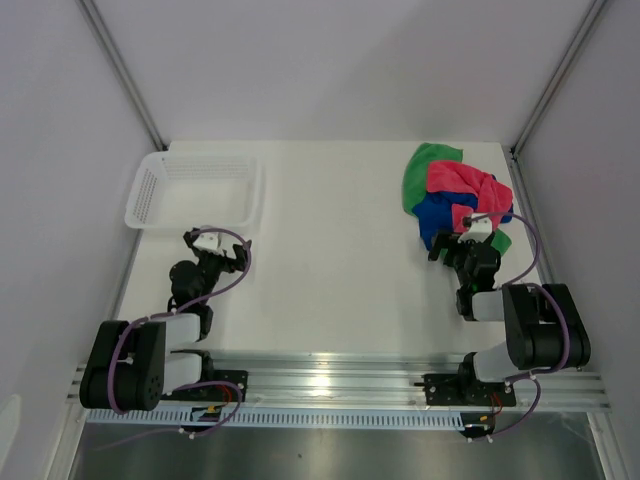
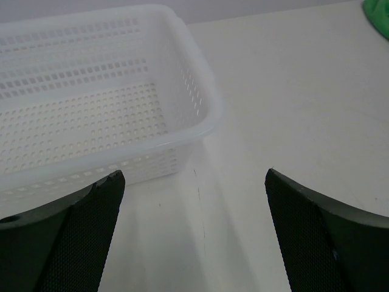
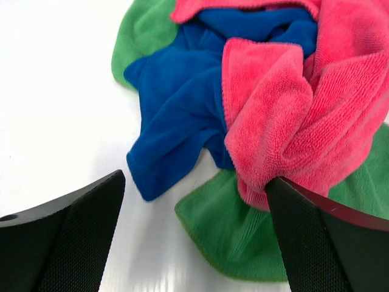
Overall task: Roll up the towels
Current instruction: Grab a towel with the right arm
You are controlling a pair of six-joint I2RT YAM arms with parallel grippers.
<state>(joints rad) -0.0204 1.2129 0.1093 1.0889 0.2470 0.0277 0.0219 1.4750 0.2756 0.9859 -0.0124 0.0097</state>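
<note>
- The right end effector (image 3: pixel 193 182) is held with its jaws spread wide and nothing gripped between them. It is pointed at the heap of towels (image 1: pixel 458 195). A pink fold lies right at the tip of one finger, though contact cannot be confirmed.
- The left end effector (image 2: pixel 193 176) is likewise spread wide with nothing gripped, and is aimed at the near right corner of the basket (image 2: pixel 200 131).
- Three towels are counted, one of each colour, crumpled together in one heap at the far right of the counter (image 1: pixel 340 260), just beyond the right end effector.
- The pink-red towel (image 3: pixel 292 121) is bunched on top, its looped pile plainly seen, with thick twisted folds.
- The royal blue towel (image 3: pixel 176 109) is tucked beneath it, with one corner spilled onto the counter toward the near left.
- The green towel (image 3: pixel 237 231) is laid lowest and is seen at the far left and near edges of the heap.
- One white perforated basket is set at the far left, well apart from the towels.
</note>
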